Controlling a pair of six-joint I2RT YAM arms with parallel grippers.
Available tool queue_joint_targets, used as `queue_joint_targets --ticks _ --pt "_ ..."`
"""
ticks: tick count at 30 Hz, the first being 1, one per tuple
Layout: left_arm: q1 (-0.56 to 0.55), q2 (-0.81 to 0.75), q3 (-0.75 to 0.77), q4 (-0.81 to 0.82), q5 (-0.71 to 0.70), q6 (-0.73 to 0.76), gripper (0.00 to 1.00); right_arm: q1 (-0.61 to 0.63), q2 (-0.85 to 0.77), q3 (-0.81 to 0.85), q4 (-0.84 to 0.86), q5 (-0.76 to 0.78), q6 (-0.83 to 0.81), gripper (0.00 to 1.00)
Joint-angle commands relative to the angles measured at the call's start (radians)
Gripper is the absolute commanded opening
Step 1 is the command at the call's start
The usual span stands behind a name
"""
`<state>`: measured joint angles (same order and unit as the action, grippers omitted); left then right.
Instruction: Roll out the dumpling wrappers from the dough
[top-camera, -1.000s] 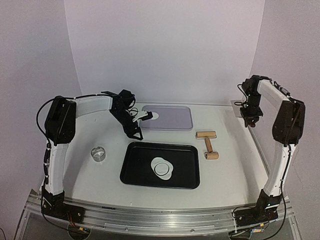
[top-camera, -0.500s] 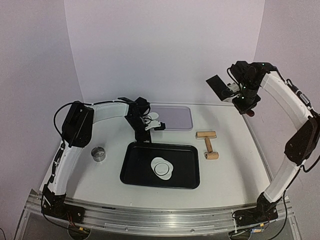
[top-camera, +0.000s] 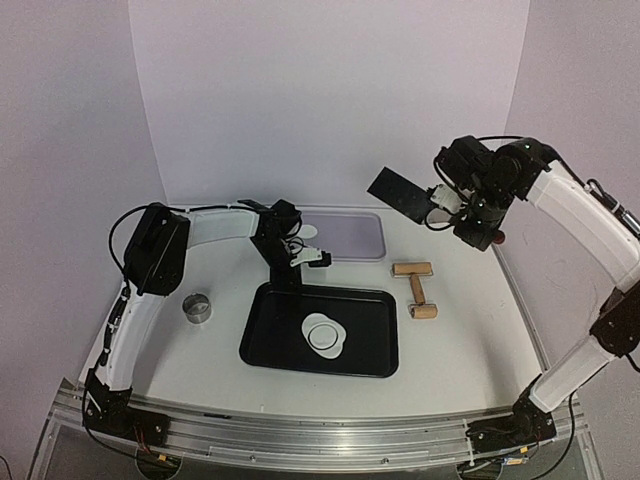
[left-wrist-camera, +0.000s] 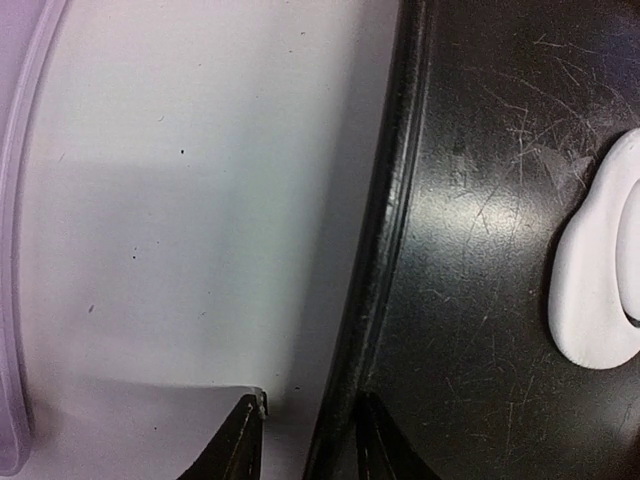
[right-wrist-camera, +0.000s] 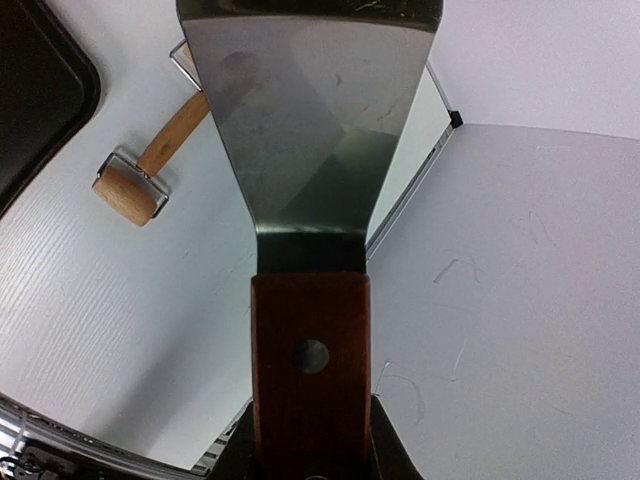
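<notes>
While the right claw (top-camera: 447, 200) swings its gripped spatula (top-camera: 398, 192) inward, the left claw (left-wrist-camera: 305, 448) narrows, empty.

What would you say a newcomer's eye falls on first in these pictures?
The right hand holds a wooden-handled spatula high above the far right of the table. Below, a black tray sits mid-table with flat white dough in it, and the left hand is over the tray's far left corner.

scratched glossy tray (left-wrist-camera: 470, 200), wood-handled metal spatula (right-wrist-camera: 310, 130), smooth dough (left-wrist-camera: 590, 300).
</notes>
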<state>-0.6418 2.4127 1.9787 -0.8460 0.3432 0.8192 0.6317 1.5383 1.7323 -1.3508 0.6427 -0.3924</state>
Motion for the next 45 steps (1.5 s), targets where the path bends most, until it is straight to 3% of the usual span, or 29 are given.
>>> queue_joint_targets --ticks 1,8,18,24,28,31,38,45 --pt "-0.002 0.015 -0.07 -0.012 -0.029 0.018 0.25 0.06 -0.073 -0.042 0.063 0.106 -0.029 0.0" --pt "-0.003 -0.027 -0.152 0.034 -0.048 0.064 0.0 0.169 -0.06 -0.083 0.084 0.143 -0.056 0.0" --pt "-0.002 -0.044 -0.145 0.023 -0.048 0.047 0.0 0.335 -0.041 -0.135 0.096 0.211 -0.014 0.0" --pt "-0.001 -0.043 -0.137 0.027 -0.049 0.046 0.0 0.445 -0.064 -0.255 0.118 0.285 -0.065 0.0" --pt "-0.001 -0.041 -0.133 0.023 -0.051 0.05 0.0 0.537 -0.074 -0.318 0.069 0.336 -0.003 0.0" --pt "0.001 -0.035 -0.123 0.023 -0.058 0.062 0.0 0.545 -0.099 -0.418 0.048 0.331 0.037 0.0" --pt "0.0 -0.005 -0.055 -0.012 -0.06 0.088 0.0 0.529 -0.15 -0.628 0.097 0.349 -0.081 0.0" --pt "0.0 0.005 -0.042 -0.003 -0.059 0.099 0.0 0.516 -0.193 -0.658 0.105 0.344 -0.089 0.0"
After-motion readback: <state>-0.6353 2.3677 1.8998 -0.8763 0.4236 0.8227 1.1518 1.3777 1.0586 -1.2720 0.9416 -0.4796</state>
